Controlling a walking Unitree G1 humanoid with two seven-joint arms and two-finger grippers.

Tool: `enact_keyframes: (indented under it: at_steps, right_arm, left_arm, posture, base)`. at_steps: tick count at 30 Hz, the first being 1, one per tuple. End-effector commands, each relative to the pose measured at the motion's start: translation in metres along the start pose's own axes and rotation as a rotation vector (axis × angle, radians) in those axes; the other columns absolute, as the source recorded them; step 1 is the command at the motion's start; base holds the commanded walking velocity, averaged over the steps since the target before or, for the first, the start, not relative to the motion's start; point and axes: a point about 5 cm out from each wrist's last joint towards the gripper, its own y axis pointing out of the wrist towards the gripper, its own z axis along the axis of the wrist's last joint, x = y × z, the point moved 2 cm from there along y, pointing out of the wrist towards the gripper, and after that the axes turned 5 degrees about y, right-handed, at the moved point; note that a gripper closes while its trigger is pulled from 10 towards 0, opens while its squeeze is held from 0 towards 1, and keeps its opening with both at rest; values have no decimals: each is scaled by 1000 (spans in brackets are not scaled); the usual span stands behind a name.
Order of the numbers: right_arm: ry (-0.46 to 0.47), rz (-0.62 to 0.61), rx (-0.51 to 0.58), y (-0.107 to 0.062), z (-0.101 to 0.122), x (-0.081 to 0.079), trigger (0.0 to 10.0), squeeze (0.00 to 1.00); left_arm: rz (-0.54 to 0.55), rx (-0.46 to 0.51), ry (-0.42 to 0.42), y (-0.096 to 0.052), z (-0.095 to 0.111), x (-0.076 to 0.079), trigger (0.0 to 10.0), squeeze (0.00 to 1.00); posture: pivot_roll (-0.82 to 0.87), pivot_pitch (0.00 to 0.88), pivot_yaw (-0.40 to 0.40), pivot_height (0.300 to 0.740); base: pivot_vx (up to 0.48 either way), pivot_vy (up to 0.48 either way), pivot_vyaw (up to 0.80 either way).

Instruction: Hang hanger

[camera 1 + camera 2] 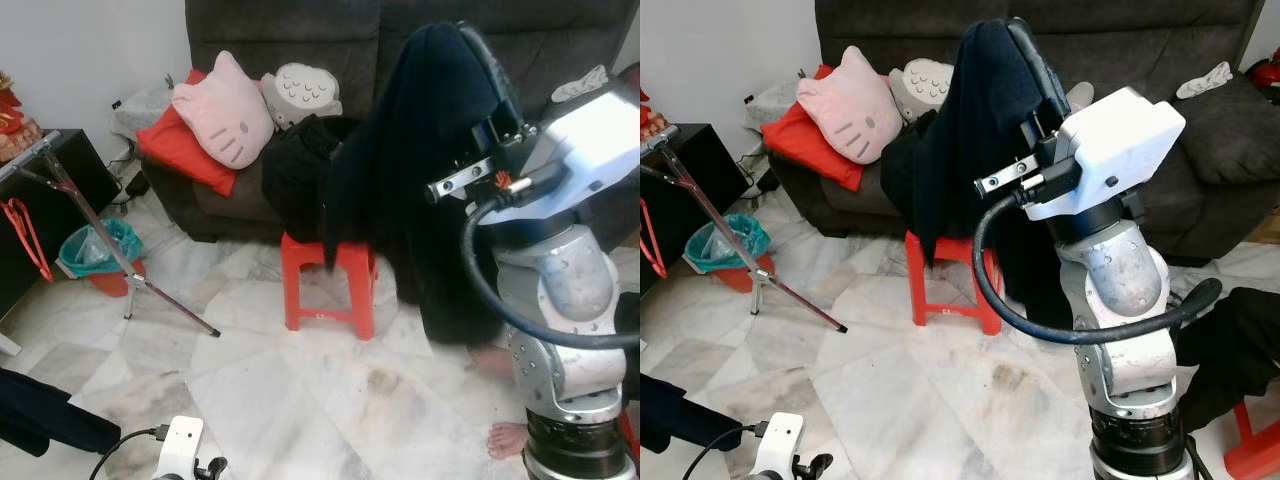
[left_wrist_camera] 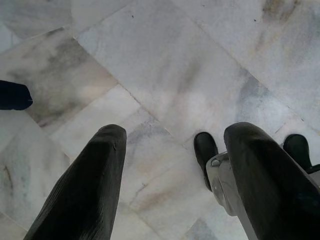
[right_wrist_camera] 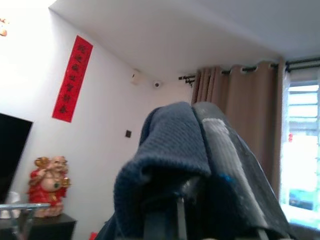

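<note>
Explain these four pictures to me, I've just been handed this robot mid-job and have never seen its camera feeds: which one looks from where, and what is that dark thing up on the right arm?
The two wide pictures come from the robot's head camera, looking forward and down into a living room. The big silver and white arm is its right arm, raised; the right gripper carries a dark garment draped over its fingers. Whether a hanger sits under the cloth cannot be seen.

The picture showing ceiling, curtains and a red wall banner comes from the right wrist, looking up along the cloth-covered fingers.

The floor picture comes from the left wrist: the left gripper hangs low over the marble floor, fingers apart, holding nothing.

Ahead stand a red stool with more dark clothes, a grey sofa with a pink cat cushion, and a tilted metal stand at left. A person's bare feet show near the right arm.
</note>
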Motion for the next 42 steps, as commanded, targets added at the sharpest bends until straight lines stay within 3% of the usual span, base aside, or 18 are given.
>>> enact_keyframes:
  at_steps: [1, 5, 8, 10, 12, 13, 15, 18, 19, 23, 31, 34, 42]
  right_arm:
    - [28, 67, 91, 8, 24, -9, 10000, 0]
    - [92, 85, 74, 8, 23, -10, 10000, 0]
    - [81, 40, -99, -8, -12, -4, 10000, 0]
    - [34, -9, -252, -24, -45, 2, 10000, 0]
    - [63, -17, -370, -41, -70, 1, 10000, 0]
    - [71, -16, -377, -42, -71, 1, 10000, 0]
    - [68, -41, -519, -66, -102, 0, 10000, 0]
    - [66, -64, -588, -78, -115, 1, 10000, 0]
    - [64, -112, -718, -101, -139, 3, 10000, 0]
    - [58, -129, -891, -136, -168, 1, 10000, 0]
    - [101, -72, -1056, -170, -198, -3, 10000, 0]
    - [116, -57, -1067, -171, -200, -2, 10000, 0]
    - [88, 130, -1139, -175, -204, -1, 10000, 0]
  left_arm:
    - [11, -11, 10, -1, -2, -5, 10000, 0]
    - [10, -11, 8, -1, -2, -5, 10000, 0]
    - [7, -16, 19, -1, -2, -5, 10000, 0]
    - [12, -21, 18, -1, -3, -5, 10000, 0]
    - [25, -21, 6, -1, -3, -5, 10000, 0]
    - [26, -21, 5, -1, -3, -6, 10000, 0]
    - [30, -25, 16, -1, -3, -6, 10000, 0]
    - [31, -25, 16, -1, -3, -6, 10000, 0]
    - [31, -23, 21, -1, -3, -6, 10000, 0]
    - [24, -16, 32, -1, -2, -6, 10000, 0]
    - [-8, 17, 77, -1, 3, -4, 10000, 0]
    - [-23, 29, 92, -1, 5, -2, 10000, 0]
    - [-142, 39, 212, 0, 8, 7, 10000, 0]
  posture:
    - [-91, 0, 115, 740]
    - [-95, 0, 116, 740]
    - [-90, 0, 114, 740]
    - [-82, 0, 111, 740]
    - [-79, 0, 109, 740]
    - [-79, 0, 109, 740]
    - [-65, 0, 110, 740]
    - [-63, 0, 108, 740]
    - [-60, 0, 108, 740]
    - [-57, 0, 108, 740]
    - [-54, 0, 109, 740]
    - [-54, 0, 109, 740]
    - [-45, 0, 113, 740]
  base:
    - [0, 0, 0]
    - [0, 0, 0]
    - [0, 0, 0]
    - [0, 0, 0]
    - [0, 0, 0]
    - [0, 0, 0]
    - [0, 0, 0]
    - [0, 0, 0]
    - [0, 0, 0]
    - [0, 0, 0]
    - [0, 0, 0]
    - [0, 0, 0]
    - [0, 0, 0]
